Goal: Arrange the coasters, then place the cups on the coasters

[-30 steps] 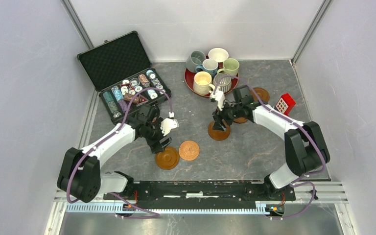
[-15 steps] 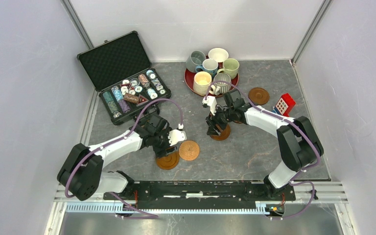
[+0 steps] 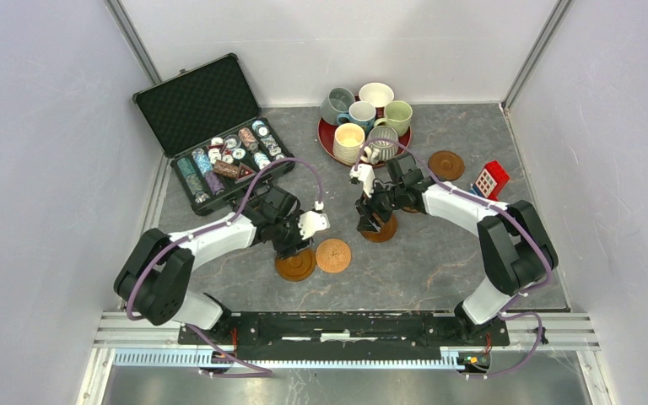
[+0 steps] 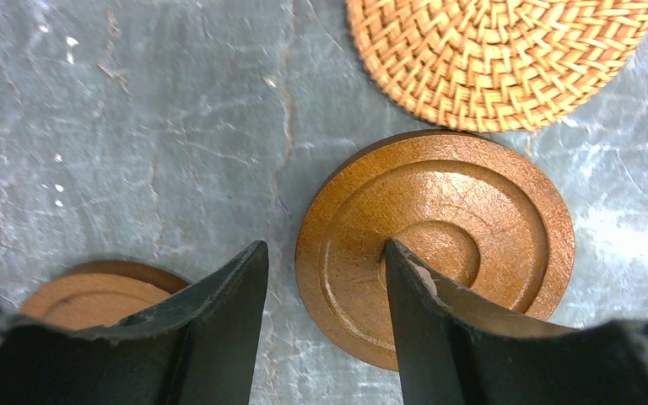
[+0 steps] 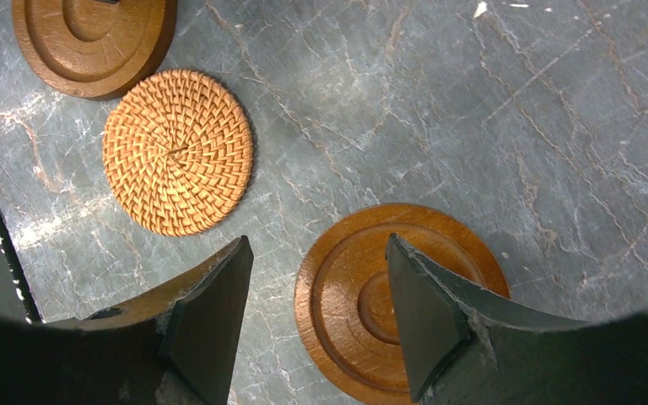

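The coasters are not yet in any row, as I judge it; five show, scattered on the table (image 3: 456, 253), and a sixth I cannot find. The left coaster (image 4: 472, 219) lies under the left gripper (image 4: 325, 253); the woven coaster (image 4: 506, 51) sits just beside it, rim against rim or nearly. A third coaster (image 4: 93, 291) peeps out behind the outer finger. The right coaster (image 5: 346, 304) lies mid-table under the right gripper (image 5: 316, 245); the far coaster (image 3: 445, 164) is well apart, toward the back right. All six cups (image 3: 361, 114) crowd the tray (image 3: 325, 139) at the back; none stands on a coaster, so arranging is under way and every placing is left.

The left gripper's jaws stand apart, one finger over the disc's centre and the other outside the rim with bare table between; nothing is pinched. The right gripper straddles its disc's rim likewise, released.

The wooden discs are turned and glossy brown, with a raised rim, concentric rings and a small central boss, flat and hard to pinch but for the edge. The woven one is paler, matte, coiled in a spiral. The cups are glazed and handled, one ribbed; the tray is round and shiny red; the table is grey, veined like marble
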Robot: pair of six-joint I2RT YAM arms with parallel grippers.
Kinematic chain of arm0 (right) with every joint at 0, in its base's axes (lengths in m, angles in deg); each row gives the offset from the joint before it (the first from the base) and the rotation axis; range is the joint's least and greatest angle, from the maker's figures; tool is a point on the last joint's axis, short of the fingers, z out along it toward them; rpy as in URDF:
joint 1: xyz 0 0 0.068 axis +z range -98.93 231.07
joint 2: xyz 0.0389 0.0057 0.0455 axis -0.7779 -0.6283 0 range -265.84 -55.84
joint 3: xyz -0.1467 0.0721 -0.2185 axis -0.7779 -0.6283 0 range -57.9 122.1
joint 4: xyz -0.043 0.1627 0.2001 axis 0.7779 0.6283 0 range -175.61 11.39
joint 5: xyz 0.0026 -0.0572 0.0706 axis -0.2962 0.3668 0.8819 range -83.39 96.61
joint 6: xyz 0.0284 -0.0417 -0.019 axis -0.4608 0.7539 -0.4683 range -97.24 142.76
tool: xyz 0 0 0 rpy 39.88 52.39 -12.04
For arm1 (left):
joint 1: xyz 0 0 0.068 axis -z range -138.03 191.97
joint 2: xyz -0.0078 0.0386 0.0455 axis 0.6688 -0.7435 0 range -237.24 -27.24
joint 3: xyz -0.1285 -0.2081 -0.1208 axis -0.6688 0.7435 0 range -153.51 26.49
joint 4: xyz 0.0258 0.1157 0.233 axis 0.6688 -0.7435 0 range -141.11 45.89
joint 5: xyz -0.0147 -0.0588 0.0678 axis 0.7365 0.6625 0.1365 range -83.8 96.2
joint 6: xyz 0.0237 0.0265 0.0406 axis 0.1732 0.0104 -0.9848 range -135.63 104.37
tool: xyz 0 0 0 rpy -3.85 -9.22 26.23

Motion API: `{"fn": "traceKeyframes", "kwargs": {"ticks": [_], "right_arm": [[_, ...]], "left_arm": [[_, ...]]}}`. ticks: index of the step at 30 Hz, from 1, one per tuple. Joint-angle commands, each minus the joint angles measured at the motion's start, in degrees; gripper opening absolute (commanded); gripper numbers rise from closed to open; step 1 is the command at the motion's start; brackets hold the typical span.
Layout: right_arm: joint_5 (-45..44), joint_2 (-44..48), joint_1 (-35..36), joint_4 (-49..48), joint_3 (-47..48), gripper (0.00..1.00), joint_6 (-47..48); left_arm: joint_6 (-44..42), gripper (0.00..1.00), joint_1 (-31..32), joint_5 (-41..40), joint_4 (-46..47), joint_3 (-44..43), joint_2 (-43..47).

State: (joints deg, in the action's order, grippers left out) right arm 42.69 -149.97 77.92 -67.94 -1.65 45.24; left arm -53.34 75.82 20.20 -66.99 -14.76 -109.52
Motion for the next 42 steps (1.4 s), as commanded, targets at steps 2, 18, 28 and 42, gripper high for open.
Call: {"fn": "traceKeyframes", "kwargs": {"ticks": [2,18,28,42], "right_arm": [[2.8,1.8,-2.9,-1.1,0.1,0.66,-1.3],[5.0,4.6,-11.1,-2.6,-0.2,0.65,-3.4],[5.4,5.9,-12.9,-3.0,0.5,0.65,-4.9],[5.5,5.9,-13.7,-3.0,-0.4,0.64,-4.6]], "left_arm": [[2.3,0.59,0.3,-2.3,6.9,-2.9,-4.4],[7.8,0.73,4.9,2.4,4.4,-9.6,1.0],[9.5,0.64,16.1,1.0,3.5,-16.0,-9.5],[4.5,0.55,22.8,5.5,-6.7,-17.0,-15.1]]}}
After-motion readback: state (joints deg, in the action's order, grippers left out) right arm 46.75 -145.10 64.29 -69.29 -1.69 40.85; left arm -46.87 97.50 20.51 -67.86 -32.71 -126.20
